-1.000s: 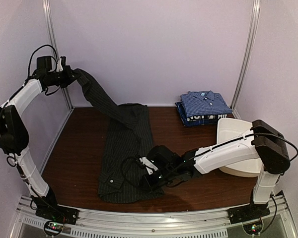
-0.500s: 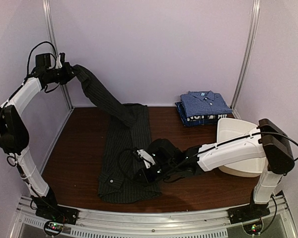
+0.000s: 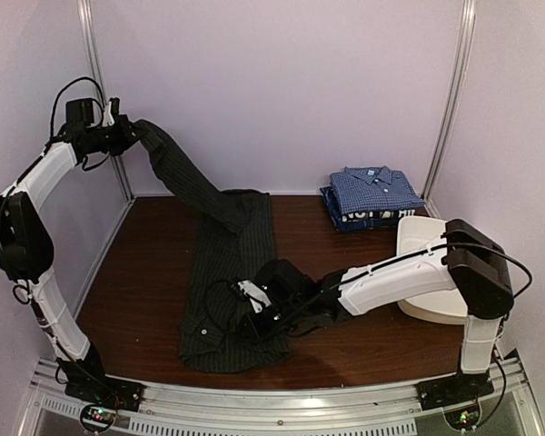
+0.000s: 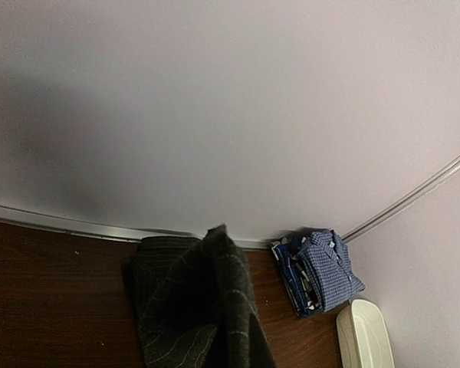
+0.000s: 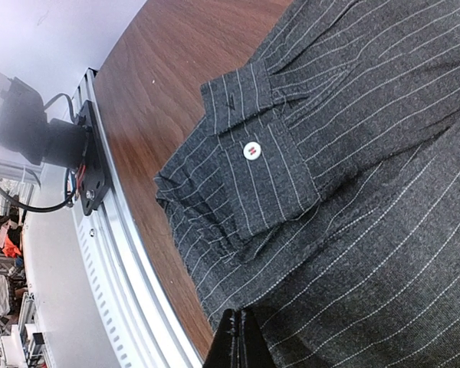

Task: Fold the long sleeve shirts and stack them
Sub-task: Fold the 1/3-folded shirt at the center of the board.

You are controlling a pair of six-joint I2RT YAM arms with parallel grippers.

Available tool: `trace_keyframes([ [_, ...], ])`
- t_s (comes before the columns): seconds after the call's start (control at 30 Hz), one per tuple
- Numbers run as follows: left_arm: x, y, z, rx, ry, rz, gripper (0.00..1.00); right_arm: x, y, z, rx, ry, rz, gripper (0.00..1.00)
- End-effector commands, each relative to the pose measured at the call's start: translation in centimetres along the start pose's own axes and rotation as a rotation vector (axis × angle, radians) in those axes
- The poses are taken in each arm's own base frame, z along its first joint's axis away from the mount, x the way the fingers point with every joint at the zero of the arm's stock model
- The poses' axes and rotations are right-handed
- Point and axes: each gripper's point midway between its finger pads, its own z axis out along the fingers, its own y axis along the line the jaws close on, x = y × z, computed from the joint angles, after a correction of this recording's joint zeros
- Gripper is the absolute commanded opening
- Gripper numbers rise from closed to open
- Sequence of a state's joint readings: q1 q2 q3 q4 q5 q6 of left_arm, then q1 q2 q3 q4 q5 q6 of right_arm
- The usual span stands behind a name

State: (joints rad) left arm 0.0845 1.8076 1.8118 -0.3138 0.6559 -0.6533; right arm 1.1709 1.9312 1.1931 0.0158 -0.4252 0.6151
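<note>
The sleeve [image 3: 177, 177], gripped high by the left hand [image 3: 127, 136], is best laid straight across the charcoal shirt [image 3: 222, 263], where the closed right hand [image 3: 245, 315] rests.

Enclosure: pale lilac back wall [image 3: 272, 91], plain, same colour on the left wall [image 3: 18, 54] and right wall [image 3: 522, 136]. Silver metal posts stand in the back corners, left post [image 3: 98, 100] and right post [image 3: 454, 100]. A thin metal strip [image 4: 61, 226] runs where the back wall meets the table. The table [image 3: 145, 272] is dark brown wood grain. A ribbed aluminium rail [image 3: 282, 404] runs along its near edge. Soft glare near the near edge, a broad grey shadow on the back wall's left part. Blurred clutter beyond the rail.
</note>
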Motion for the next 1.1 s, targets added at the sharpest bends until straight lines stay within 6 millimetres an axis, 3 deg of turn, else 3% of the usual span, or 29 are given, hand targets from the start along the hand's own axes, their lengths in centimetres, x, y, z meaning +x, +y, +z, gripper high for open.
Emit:
trace_keyframes([
  [0.0, -0.5, -0.1, 0.2, 0.029, -0.019, 0.020, 0.00, -0.1, -0.1, 1.0, -0.028, 0.019, -0.006, 0.00],
  [0.3, 0.6, -0.8, 0.2, 0.049, 0.008, 0.022, 0.00, 1.2, -1.3, 2.4, -0.038, 0.060, 0.010, 0.00],
  [0.53, 3.9, -3.1, 0.4, 0.115, 0.085, 0.032, 0.00, 1.1, -1.4, 2.7, -0.054, 0.066, 0.003, 0.00],
  [0.63, 6.2, -4.2, 0.3, 0.152, 0.136, 0.031, 0.00, 0.7, -1.3, 2.4, -0.055, 0.055, -0.004, 0.08],
  [0.77, 9.8, -6.2, 0.2, 0.190, 0.206, 0.047, 0.00, -1.2, -0.2, 1.1, -0.064, 0.016, -0.022, 0.24],
  [0.9, 13.6, -8.0, 0.2, 0.226, 0.283, 0.051, 0.00, -4.4, 1.2, -1.7, -0.069, -0.066, -0.049, 0.37],
  [1.07, 18.3, -9.1, 0.5, 0.250, 0.376, 0.040, 0.00, -7.4, -1.2, -5.7, 0.009, -0.162, -0.020, 0.39],
])
